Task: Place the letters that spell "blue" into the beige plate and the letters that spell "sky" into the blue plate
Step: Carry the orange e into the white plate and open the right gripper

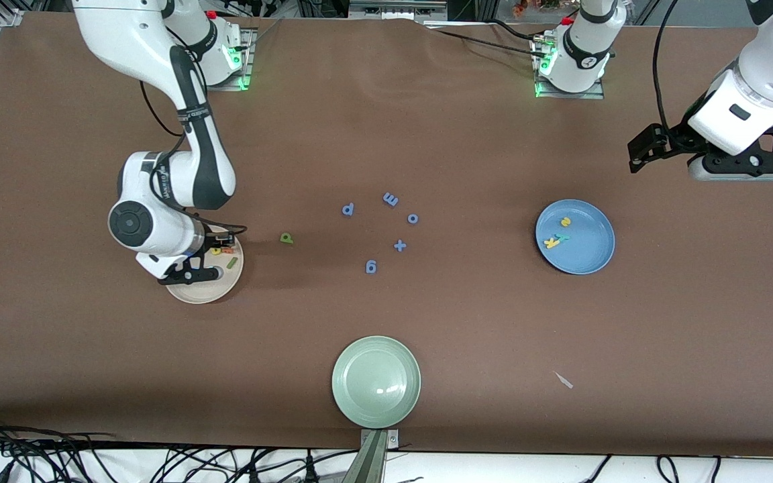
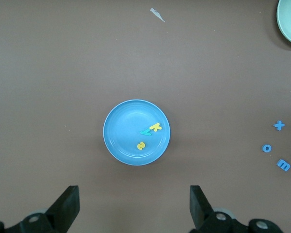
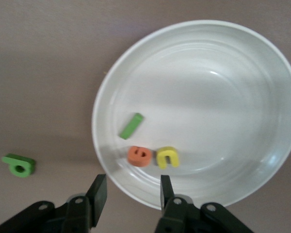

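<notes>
Beige plate [image 1: 215, 290]: set toward the right arm's end of the table; the orange "e" [image 3: 139, 156], yellow "u" [image 3: 168, 157] and green bar "l" [image 3: 131, 125] are seen lying inside it, "e" and "u" just beside each other.
Green "b" [image 1: 286, 237]: left on the brown table [image 1: 427, 134], near the beige plate and outside its rim.
Right gripper [image 3: 131, 187]: held low over the beige plate's rim, its fingers parted and nothing caught between them.
Blue plate [image 1: 594, 258]: placed toward the left arm's end; the yellow "s" [image 2: 141, 145], yellow "k" [image 2: 156, 127] and teal "y" [image 2: 145, 132] are gathered in it, "k" and "y" touching.
Left gripper [image 2: 133, 204]: held high in the air at its own end of the table, fingers spread wide and empty, the arm waiting.
Blue letters [image 1: 390, 199]: scattered at mid-table between the two plates.
Pale green plate [image 1: 376, 381]: seen nearest the front camera.
White scrap [image 1: 564, 380]: lying on the table, nearer the front camera than the blue plate.
</notes>
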Motion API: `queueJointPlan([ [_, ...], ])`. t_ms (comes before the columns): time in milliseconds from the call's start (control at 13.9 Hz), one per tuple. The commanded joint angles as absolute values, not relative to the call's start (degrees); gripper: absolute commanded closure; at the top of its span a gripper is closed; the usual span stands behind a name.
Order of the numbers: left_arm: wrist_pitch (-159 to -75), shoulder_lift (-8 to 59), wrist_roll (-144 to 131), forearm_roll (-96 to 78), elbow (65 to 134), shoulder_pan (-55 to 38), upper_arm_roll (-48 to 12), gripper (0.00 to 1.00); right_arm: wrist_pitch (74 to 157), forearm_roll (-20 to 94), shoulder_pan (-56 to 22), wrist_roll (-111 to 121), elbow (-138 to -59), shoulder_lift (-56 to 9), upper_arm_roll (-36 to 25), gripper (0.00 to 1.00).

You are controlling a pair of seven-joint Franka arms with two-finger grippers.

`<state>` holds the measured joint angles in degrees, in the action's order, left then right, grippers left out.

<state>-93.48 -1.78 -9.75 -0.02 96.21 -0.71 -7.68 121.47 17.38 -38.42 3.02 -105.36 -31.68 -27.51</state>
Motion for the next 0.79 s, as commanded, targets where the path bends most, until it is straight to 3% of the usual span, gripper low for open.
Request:
queueJointPlan([
  [0,-92.81,-2.2,-9.05,-0.7,95.89,-0.79,-7.65,0.0,121.55,20.11,-40.69,-2.27,-103.01,-32.52,-26.99,0.47],
  [717,-92.72,-2.29,-9.05,-0.7,95.89,-0.79,-7.65,0.0,128.14,23.55,-45.97,-17.05,-104.14,-37.44,-23.38,0.34],
])
